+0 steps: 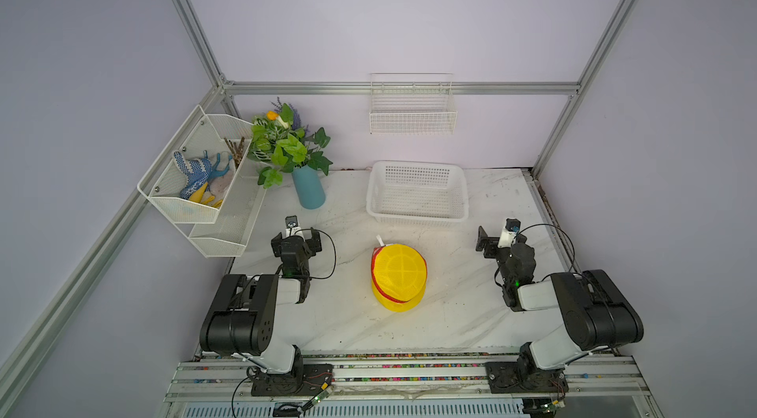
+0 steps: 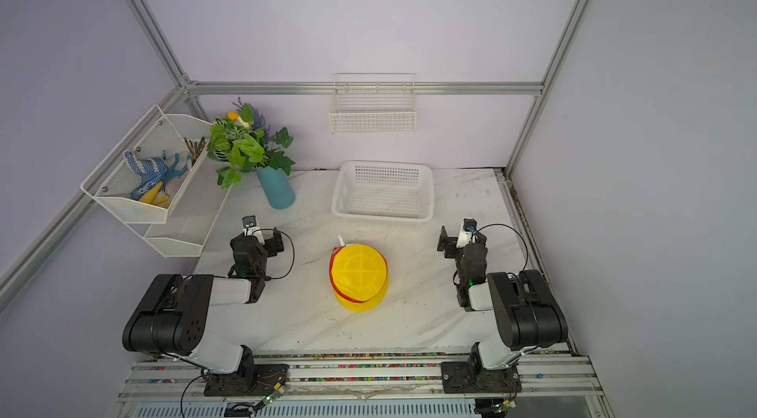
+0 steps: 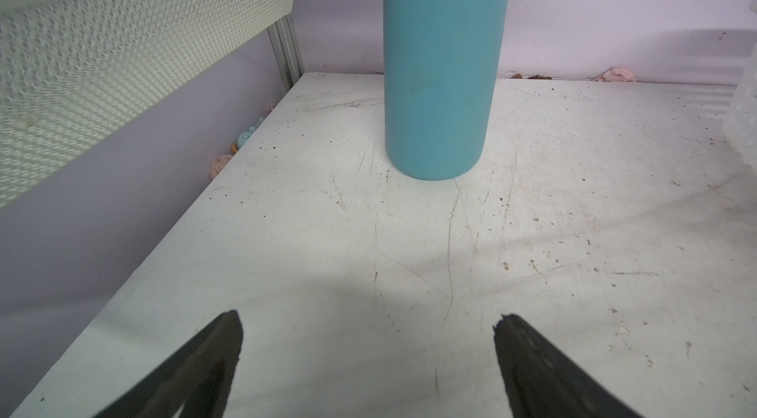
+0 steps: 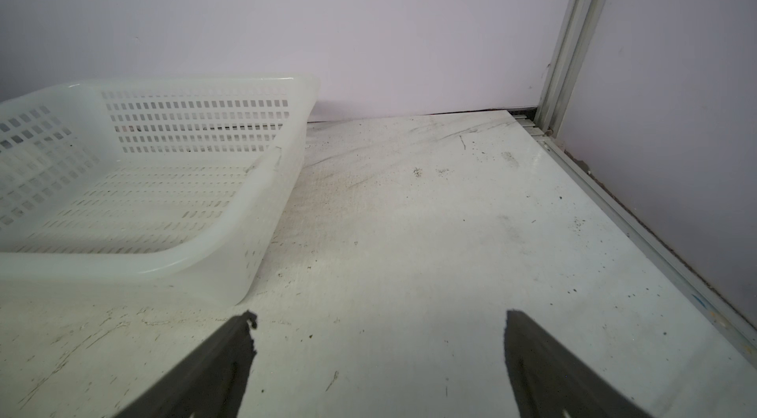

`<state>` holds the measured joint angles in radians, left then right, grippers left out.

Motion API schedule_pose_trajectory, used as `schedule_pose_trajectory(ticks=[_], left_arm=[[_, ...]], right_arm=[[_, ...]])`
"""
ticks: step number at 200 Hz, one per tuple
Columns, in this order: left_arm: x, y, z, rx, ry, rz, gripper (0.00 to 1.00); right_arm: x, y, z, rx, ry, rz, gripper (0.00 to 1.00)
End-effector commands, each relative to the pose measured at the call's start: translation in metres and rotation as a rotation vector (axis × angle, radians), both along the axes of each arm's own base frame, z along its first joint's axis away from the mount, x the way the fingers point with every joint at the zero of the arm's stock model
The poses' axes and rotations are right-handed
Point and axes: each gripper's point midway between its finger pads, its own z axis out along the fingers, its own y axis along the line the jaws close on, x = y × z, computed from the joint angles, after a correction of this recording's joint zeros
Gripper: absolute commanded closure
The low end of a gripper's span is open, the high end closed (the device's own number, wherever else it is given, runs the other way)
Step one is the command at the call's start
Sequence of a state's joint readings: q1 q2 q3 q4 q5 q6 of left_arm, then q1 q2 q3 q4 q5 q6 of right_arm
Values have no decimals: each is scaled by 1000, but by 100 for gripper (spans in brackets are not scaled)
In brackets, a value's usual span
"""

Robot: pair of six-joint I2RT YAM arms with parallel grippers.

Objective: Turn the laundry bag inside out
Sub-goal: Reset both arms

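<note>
The laundry bag (image 1: 398,276) (image 2: 359,276) sits like a drum near the middle of the desk (image 1: 348,326), its red zipper trim on its left flank and a small white tab at its far side, toward the white basket (image 1: 418,166). It lies between the two grippers, well apart from both. The left gripper (image 1: 296,237) (image 3: 368,321) hovers near the left edge facing the blue vase (image 1: 308,189), fingers spread wide and empty, and the right gripper (image 1: 483,240) (image 4: 379,317) near the right edge is likewise spread and empty.
</note>
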<state>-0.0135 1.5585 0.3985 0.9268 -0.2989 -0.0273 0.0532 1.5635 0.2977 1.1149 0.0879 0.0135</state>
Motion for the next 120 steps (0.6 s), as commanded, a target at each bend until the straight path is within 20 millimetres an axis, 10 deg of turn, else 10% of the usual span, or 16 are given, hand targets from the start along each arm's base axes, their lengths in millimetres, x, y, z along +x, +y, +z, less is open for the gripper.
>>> schedule_pose_trajectory(ticks=[1,120], left_arm=[[-5,-6,-5,11,16,-33,0],[-1,-11,-9,-1,26,-72,0]], right_arm=[[1,-1,7,-1,-31,-3,1],[1,-1,7,-1,-31,-3,1]])
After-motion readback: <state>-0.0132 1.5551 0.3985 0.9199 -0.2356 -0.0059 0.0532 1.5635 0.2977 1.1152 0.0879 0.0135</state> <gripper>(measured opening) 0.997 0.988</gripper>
